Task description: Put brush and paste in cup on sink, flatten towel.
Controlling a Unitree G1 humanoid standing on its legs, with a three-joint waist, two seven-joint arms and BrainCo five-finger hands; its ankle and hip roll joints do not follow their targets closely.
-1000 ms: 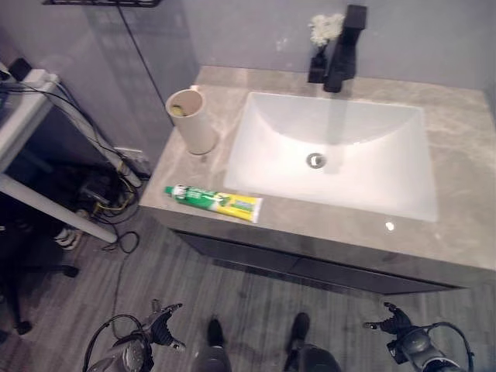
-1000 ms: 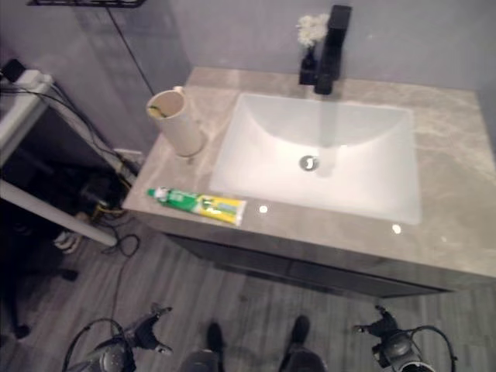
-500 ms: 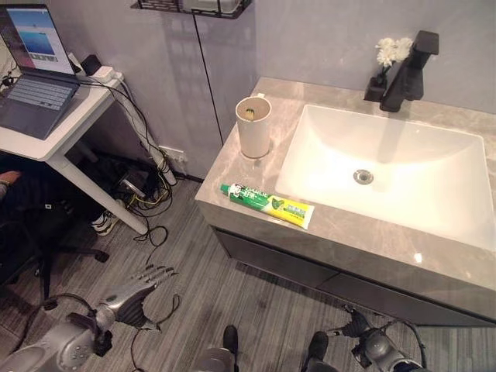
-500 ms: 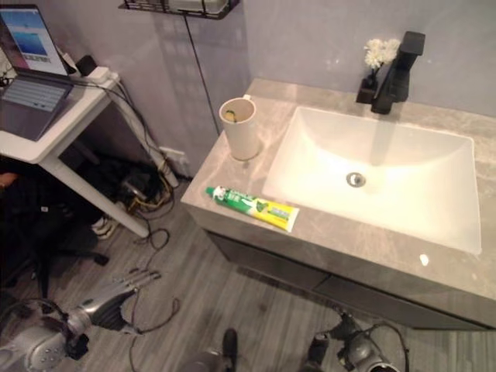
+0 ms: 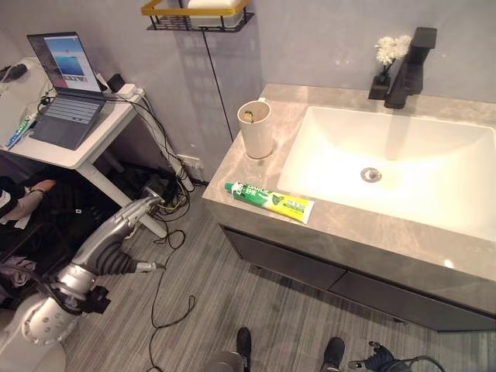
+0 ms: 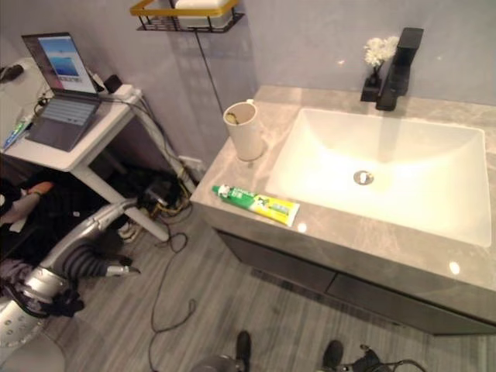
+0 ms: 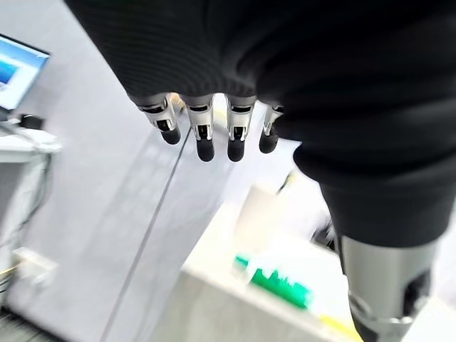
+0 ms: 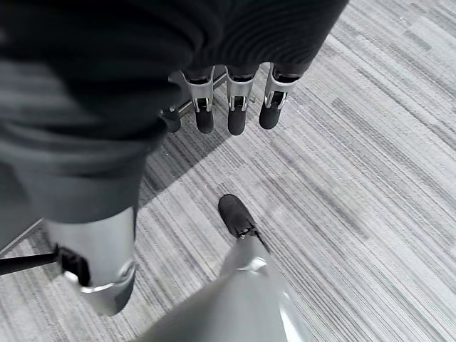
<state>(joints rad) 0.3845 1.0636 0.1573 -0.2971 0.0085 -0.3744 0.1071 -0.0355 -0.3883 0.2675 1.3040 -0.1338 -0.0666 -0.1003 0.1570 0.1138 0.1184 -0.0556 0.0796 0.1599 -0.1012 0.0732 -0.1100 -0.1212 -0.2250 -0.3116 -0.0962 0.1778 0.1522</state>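
Note:
A cream cup point(image 5: 256, 129) stands upright on the grey counter point(image 5: 256, 178), left of the white sink point(image 5: 403, 167). A small greenish thing point(image 5: 248, 116) shows inside its rim. The green and yellow paste tube point(image 5: 269, 201) lies flat near the counter's front edge, below the cup. My left hand point(image 5: 138, 212) is raised out to the left of the counter, apart from it, its fingers point(image 7: 205, 139) straight and empty; cup point(image 7: 258, 208) and tube point(image 7: 279, 283) show beyond them. Down low, my right hand point(image 8: 236, 117) hangs over the floor with relaxed fingers, holding nothing.
A black tap point(image 5: 407, 68) and small white flowers point(image 5: 390, 49) stand behind the sink. A wall shelf point(image 5: 196, 15) with a pale folded thing hangs above left. A white desk point(image 5: 93, 132) with a laptop point(image 5: 66, 85) and loose floor cables point(image 5: 167, 194) stand left, near a person's hand point(image 5: 35, 188).
The camera has swung left and up, bringing the desk and shelf into view. My left arm has risen from near the floor towards the counter's left side. Cup and tube have not moved.

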